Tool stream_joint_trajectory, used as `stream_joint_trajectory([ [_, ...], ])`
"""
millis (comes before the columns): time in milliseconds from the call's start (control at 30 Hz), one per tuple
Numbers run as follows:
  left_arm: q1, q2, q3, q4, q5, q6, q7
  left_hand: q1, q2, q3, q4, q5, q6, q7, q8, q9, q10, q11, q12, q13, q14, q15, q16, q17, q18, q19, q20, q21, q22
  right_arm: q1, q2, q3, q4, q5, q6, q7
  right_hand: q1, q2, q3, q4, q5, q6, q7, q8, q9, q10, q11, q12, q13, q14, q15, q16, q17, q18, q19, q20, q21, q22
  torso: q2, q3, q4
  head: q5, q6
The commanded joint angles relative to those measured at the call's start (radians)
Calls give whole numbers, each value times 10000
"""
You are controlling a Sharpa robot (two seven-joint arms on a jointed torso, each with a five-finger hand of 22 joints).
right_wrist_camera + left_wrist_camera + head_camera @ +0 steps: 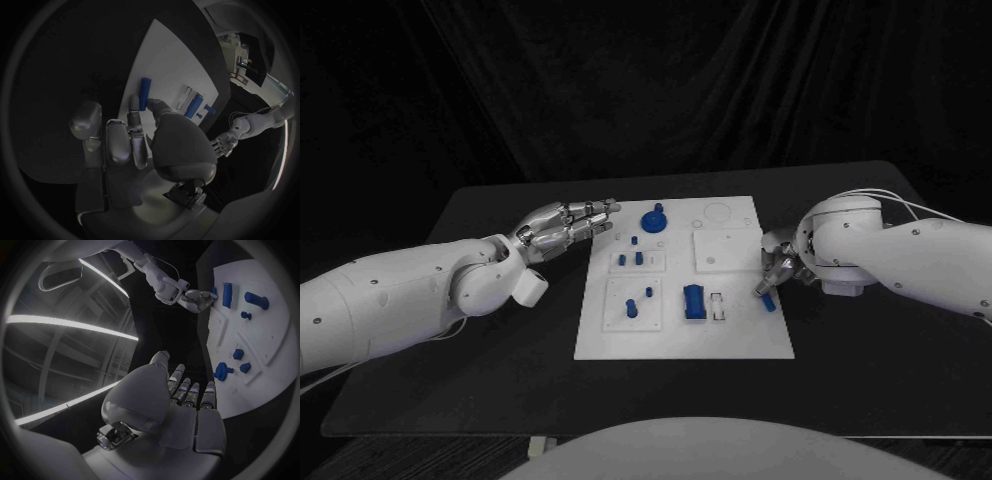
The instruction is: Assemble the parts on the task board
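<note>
Silver right hand [777,270] pinching blue part [769,300], left hand [564,228] loosely spread, holding nothing

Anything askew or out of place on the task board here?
One blue part lies slanted at the task board's right edge, outside the recessed panels, at the right hand's fingertips. Some other blue parts sit within their panels.

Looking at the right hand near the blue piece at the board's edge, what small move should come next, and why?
Probably close the right hand a little more on the blue bar at the task board's right edge. The fingers lie at its end, but a firm hold is not plain. The left hand hovers open beside the board.
</note>
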Motion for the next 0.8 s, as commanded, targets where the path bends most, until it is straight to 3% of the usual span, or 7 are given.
stream_joint_trajectory([
  [33, -11, 18, 11, 8, 44, 125, 71, 95, 2, -13, -53, 31, 85, 53, 70, 16, 8, 64, 61, 17, -4, 63, -37, -12, 78, -11, 49, -34, -17, -84, -70, -45, 57, 681, -609, -116, -27, -50, 636, -562, 31, -64, -137, 71, 48, 1072, -73, 26, 2633, 237, -59, -48, -7, 207, -63, -22, -62, 998, -3, -1, 0, -5, -1],
  [467, -11, 23, 11, -4, 44, 162, 1, 78, 6, -9, -58, 28, 99, 83, 82, 17, 34, 99, 120, 26, -4, 71, -37, -12, 76, -11, 53, -34, -17, -60, -261, -43, 416, 1392, -870, -69, -191, -90, 750, -604, -23, -89, -147, 119, 190, 1072, -86, 26, 2633, 235, -70, -77, -55, 244, -93, -32, -312, 934, -1, 0, 1, 23, -1],
  [800, -12, 53, 11, -29, 44, 198, -24, 76, 5, -10, -58, 28, 99, 86, 82, 17, 38, 102, 128, 27, -4, 72, -37, -12, 76, -11, 54, -34, -17, 104, -143, -41, 584, 2186, -1137, -35, -264, -88, 801, -609, -72, -121, -144, 123, 239, 1072, -85, 26, 2633, 234, -72, -88, -72, 255, -103, -36, -399, 910, -3, -1, 0, -18, -1],
])
